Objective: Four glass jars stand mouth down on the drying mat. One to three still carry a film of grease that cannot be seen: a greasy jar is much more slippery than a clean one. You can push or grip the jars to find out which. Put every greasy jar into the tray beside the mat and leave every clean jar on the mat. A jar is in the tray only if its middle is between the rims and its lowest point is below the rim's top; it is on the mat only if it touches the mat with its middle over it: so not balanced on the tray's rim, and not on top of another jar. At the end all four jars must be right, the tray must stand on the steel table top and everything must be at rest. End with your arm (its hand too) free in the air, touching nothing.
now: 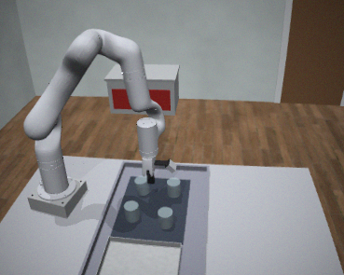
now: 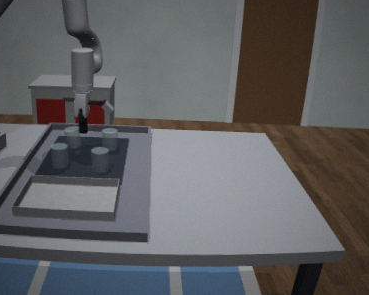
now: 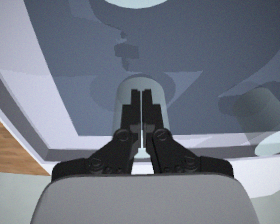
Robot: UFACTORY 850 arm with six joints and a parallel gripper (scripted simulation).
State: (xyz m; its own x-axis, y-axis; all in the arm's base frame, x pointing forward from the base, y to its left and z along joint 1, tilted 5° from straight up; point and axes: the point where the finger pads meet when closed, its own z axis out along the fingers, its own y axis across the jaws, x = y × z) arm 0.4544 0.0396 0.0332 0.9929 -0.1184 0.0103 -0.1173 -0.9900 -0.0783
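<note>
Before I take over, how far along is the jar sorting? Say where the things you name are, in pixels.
All four glass jars (image 1: pixel 173 188) (image 2: pixel 100 160) stand on the drying mat (image 1: pixel 151 201) (image 2: pixel 84 154); none are in the tray (image 1: pixel 142 260) (image 2: pixel 67 197). The jaws are shut, holding nothing. Any greasy jars still need moving.

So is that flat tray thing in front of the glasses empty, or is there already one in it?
Empty: the tray shows only its bare bottom in the exterior view, with all four jars outside it.
</note>
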